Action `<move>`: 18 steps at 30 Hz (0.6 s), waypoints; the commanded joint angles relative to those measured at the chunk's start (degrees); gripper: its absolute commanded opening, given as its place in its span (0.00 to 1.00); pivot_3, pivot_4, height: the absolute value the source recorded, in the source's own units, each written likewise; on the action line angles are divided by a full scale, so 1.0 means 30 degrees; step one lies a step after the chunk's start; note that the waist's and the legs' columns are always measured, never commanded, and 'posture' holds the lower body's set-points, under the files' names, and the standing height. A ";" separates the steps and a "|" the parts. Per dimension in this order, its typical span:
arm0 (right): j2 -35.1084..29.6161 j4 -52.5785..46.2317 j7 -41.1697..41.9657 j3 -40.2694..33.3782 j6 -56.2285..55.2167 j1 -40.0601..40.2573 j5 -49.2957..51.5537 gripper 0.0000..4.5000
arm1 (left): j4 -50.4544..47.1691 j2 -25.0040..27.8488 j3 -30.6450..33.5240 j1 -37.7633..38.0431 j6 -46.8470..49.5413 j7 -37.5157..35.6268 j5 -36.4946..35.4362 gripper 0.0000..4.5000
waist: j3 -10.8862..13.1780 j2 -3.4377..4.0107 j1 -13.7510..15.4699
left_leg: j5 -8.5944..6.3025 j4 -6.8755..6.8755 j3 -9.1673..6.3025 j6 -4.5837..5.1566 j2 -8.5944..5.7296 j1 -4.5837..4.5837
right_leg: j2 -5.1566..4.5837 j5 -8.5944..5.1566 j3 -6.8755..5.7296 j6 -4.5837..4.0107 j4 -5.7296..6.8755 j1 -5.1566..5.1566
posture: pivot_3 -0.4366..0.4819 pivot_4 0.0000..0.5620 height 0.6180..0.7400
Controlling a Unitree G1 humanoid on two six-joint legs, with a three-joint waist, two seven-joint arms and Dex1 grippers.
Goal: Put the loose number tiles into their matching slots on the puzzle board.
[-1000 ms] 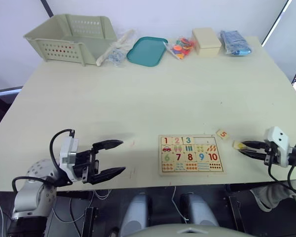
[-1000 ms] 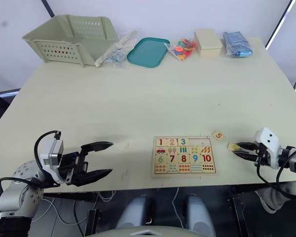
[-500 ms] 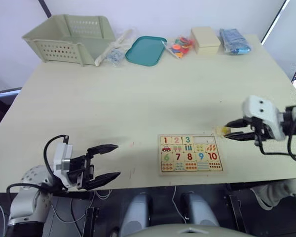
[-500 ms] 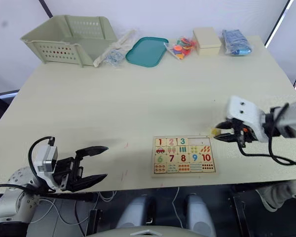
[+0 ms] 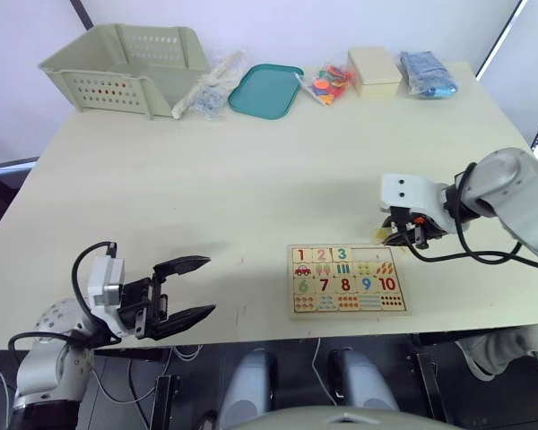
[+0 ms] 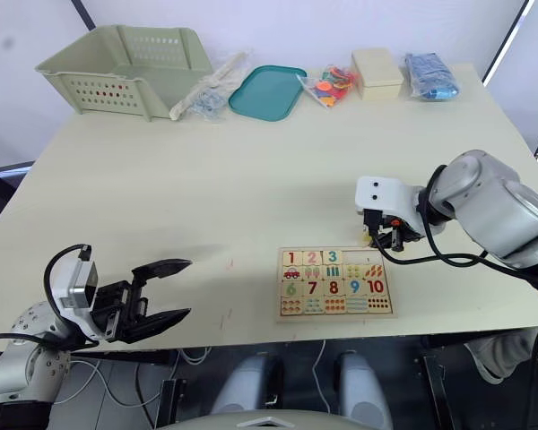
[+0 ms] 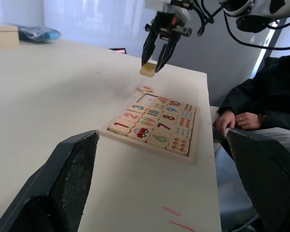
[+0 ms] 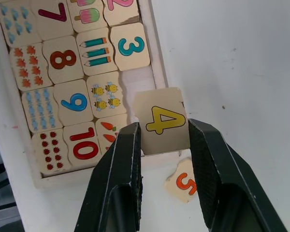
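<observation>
Right wrist view gives the plainest reading: the right gripper [image 8: 162, 145] is clamped on the 4 tile [image 8: 161, 120], holding it by two opposite edges in the air just above the far edge of the puzzle board [image 5: 347, 279]. Directly under the tile lies the bare slot [image 8: 137, 88] beside the seated 3 tile [image 8: 131, 47], and that looks to be where the 4 belongs. On the board, 1, 2 and 3 sit in the top row, and 6 to 10 fill the row nearer the robot, so three of the five loose pieces appear done. Two are left by my count: the held 4, which wants lowering squarely into its recess, and the 5 tile [image 8: 183, 181], lying on the table just off the board's far edge, next to the last slot. The left gripper [image 5: 181, 288] hangs with its fingers spread and nothing between them, well to the left of the board, at the table's near edge. The table [image 5: 251, 179] is a pale, plain surface. Far beyond the board, along the back edge, stand a green basket [image 5: 125, 58], a teal tray [image 5: 266, 90], a bag of coloured pieces [image 5: 328, 83], a small cream box [image 5: 376, 72] and a blue packet [image 5: 427, 74]. In the left wrist view, a person in dark clothing [image 7: 261, 101] sits past the board's end.
</observation>
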 commanded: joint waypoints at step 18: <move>0.2822 0.1477 -0.0148 0.0952 -0.0140 0.0867 -0.2208 0.19 | -0.1185 -0.0173 0.0284 0.0439 -0.0098 0.0541 -0.0105 1.00 | 0.0000 -0.0002 0.0003 | 0.0000 0.0001 -0.0009 0.0000 -0.0015 0.0001 | 0.0000 0.0003 -0.0007 0.0003 0.0007 0.0002 | 0.48 0.27 1.00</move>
